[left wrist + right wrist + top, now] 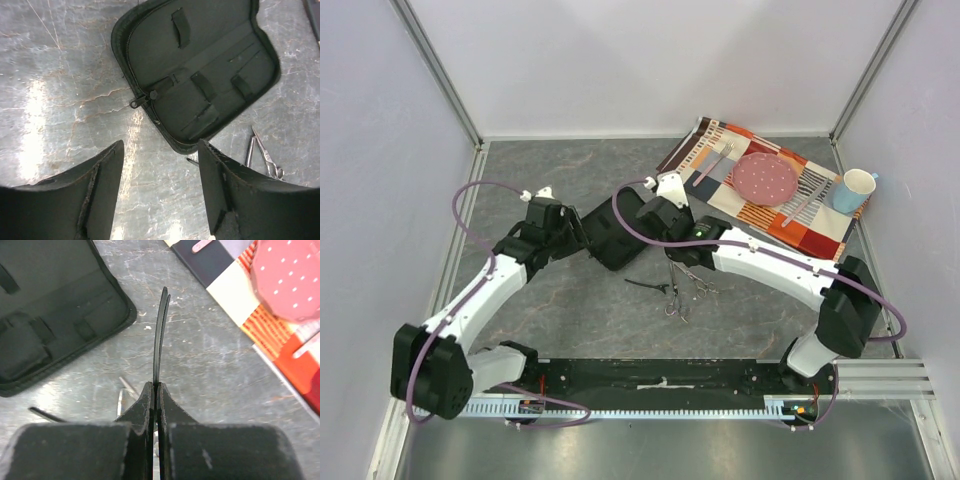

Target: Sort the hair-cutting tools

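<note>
My right gripper (pixel 156 387) is shut on a thin black hair clip (pixel 160 335) that sticks out ahead of the fingertips, held above the table just right of the open black case (pixel 50 315). In the top view the right gripper (pixel 680 226) sits at the case's right edge. Two silver scissors (pixel 680 290) lie together on the table below it, with a second black clip (pixel 645 285) to their left. My left gripper (pixel 160 155) is open and empty, just short of the case's near edge (pixel 200 75). The scissors (pixel 262 152) show at its right.
A patterned placemat (pixel 720 160) at the back right holds a pink dotted plate (pixel 765 180), a fork (pixel 715 163) and a knife (pixel 802 208). A blue-and-white mug (pixel 855 190) stands at its right end. Walls close in on the left, back and right.
</note>
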`<state>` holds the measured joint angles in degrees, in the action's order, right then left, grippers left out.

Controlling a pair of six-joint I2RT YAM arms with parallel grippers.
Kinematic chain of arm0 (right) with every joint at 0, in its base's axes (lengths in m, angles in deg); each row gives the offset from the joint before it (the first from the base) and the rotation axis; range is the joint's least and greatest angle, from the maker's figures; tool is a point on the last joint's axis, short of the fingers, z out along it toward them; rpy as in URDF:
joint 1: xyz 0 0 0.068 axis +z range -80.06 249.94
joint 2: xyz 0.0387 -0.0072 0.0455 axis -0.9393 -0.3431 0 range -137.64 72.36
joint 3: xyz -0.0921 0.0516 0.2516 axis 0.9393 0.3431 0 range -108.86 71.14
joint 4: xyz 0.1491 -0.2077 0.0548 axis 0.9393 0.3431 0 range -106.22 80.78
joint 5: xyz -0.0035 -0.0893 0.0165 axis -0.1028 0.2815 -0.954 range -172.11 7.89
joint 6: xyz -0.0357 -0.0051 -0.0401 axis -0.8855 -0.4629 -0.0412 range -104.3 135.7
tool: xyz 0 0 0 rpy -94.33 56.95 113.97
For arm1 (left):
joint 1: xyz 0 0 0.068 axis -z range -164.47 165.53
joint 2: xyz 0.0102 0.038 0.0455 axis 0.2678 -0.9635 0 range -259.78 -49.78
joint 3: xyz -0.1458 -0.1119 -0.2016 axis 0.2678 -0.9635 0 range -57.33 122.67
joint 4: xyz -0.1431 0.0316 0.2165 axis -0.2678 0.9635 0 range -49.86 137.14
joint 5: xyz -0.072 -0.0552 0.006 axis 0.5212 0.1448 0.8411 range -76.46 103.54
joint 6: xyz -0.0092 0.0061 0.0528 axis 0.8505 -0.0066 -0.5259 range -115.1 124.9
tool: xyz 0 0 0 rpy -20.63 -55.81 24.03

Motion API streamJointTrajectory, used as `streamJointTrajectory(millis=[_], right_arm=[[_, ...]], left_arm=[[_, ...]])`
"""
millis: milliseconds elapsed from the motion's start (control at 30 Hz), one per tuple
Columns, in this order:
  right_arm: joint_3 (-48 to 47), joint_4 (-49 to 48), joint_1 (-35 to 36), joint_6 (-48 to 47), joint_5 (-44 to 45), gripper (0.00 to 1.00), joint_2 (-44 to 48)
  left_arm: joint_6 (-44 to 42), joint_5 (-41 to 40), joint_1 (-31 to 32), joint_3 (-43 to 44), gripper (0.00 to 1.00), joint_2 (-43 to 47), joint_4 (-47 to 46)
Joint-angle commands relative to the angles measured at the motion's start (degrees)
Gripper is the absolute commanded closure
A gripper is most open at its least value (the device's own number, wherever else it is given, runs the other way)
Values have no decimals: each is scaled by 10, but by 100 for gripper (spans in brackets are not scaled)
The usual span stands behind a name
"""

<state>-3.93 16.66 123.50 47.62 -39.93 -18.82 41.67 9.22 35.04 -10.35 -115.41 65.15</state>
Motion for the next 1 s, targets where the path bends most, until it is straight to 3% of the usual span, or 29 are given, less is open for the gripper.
streamJointTrajectory(millis=[0, 233, 633, 967], right_arm=[[-51, 15, -11, -174, -1, 100, -15], [-29, -54, -33, -308, -4, 100, -25], [-11, -84, -44, -315, -49, 100, -47], [-4, -99, -45, -333, -105, 100, -43]], left_arm=[[63, 38, -11, -31, 34, -40, -114], [62, 22, -15, -77, 35, -100, -205], [69, -35, -32, -152, 32, -141, -360], [81, -41, -37, -163, 36, -237, -498]])
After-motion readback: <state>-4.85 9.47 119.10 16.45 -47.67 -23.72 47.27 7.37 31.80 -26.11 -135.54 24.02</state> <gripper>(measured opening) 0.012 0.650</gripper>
